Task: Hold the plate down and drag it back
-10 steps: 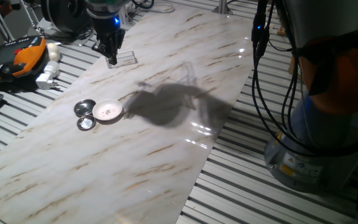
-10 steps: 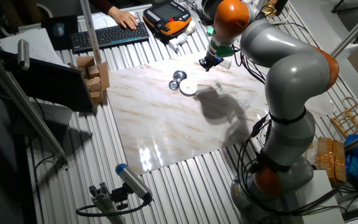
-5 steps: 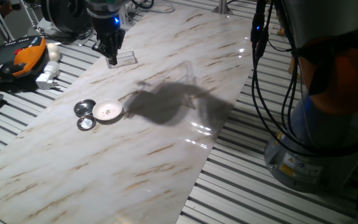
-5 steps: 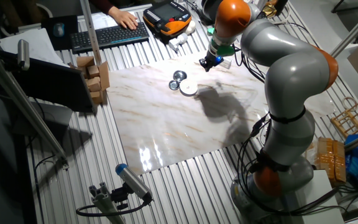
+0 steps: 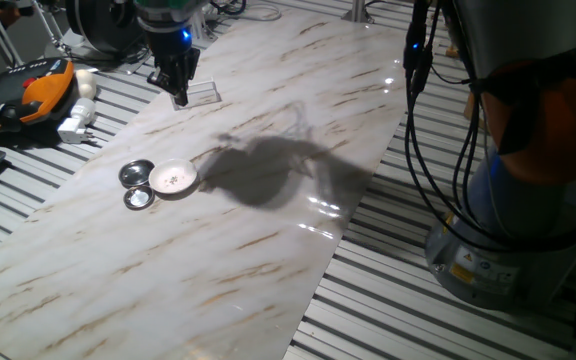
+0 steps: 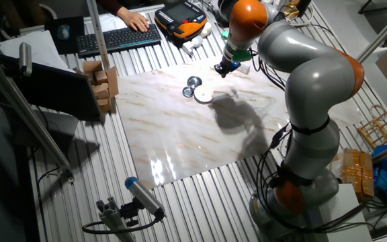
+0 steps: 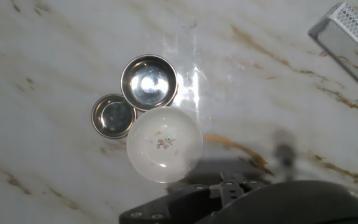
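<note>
The plate (image 5: 173, 178) is a small white dish with faint specks in its centre, lying on the marble tabletop. It touches two shiny metal discs (image 5: 136, 172) on its left. It also shows in the other fixed view (image 6: 203, 96) and in the hand view (image 7: 165, 144). My gripper (image 5: 179, 92) hangs in the air well above the table, apart from the plate, with its dark fingers together and nothing in them. It shows in the other fixed view (image 6: 221, 69) too. In the hand view only its dark body (image 7: 241, 199) shows at the bottom edge, just below the plate.
A perforated metal grater-like piece (image 5: 200, 95) lies on the marble beyond the gripper, and at the upper right of the hand view (image 7: 347, 34). An orange pendant (image 5: 28, 90) and a white plug (image 5: 76, 122) lie on the slatted bench at the left. Cables (image 5: 418, 120) hang at the right.
The arm's shadow on the marble has shifted slightly toward the plate. The gripper has barely moved. The plate and discs have not moved.
</note>
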Action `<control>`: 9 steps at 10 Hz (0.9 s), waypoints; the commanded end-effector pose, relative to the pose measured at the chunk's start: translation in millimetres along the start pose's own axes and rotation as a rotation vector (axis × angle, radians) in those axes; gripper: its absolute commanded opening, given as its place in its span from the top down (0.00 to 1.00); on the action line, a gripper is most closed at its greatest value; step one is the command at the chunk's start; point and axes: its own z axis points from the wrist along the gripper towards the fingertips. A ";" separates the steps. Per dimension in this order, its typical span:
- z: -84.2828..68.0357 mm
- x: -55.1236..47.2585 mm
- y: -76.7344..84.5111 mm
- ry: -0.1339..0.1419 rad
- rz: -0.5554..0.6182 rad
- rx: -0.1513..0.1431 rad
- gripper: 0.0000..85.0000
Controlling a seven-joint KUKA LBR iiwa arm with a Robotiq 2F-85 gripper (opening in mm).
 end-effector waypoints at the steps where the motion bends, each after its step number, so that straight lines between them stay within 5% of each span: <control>1: -3.1 1.7 0.4 0.005 -0.001 0.001 1.00; 5: -14.8 12.7 -1.4 -0.009 0.002 0.006 1.00; 9: -10.3 17.9 -2.9 -0.023 0.000 -0.001 1.00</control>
